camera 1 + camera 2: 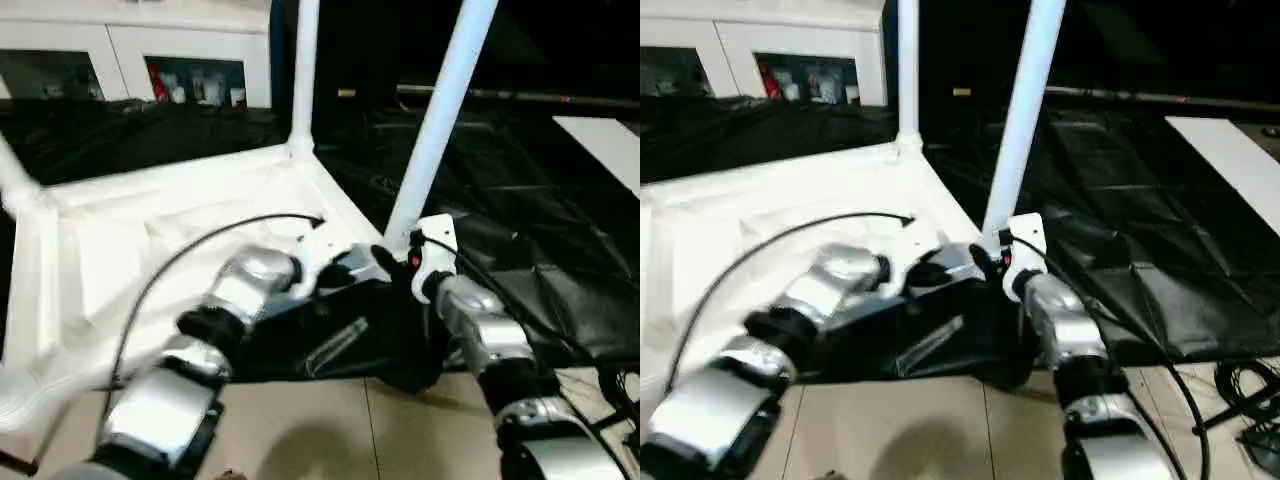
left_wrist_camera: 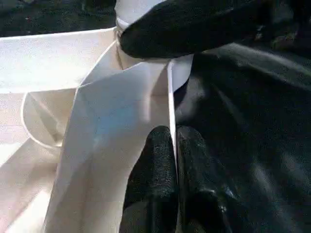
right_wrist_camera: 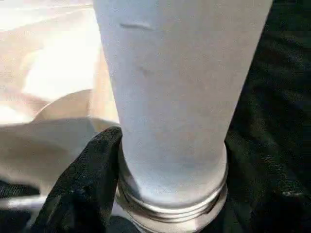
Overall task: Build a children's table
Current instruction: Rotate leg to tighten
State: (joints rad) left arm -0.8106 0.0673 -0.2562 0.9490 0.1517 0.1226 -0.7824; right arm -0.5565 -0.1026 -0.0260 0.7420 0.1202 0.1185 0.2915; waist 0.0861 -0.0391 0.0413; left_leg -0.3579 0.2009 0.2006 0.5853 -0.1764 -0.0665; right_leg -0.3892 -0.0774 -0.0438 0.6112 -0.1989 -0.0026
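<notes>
The children's table top lies upside down on a black cloth, ribbed side up. Two white legs stand upright in its corner sockets, one at the far corner and one at the near right corner. A further leg shows at the left edge. My right gripper clasps the near right leg just above its threaded base, with a black finger pressed against each side. My left gripper is shut on the thin rim of the top, right beside that corner.
The black cloth spreads to the right and behind. A white cabinet with glass doors stands at the back left, and a white board lies at the far right. Tile floor and loose cables are near me.
</notes>
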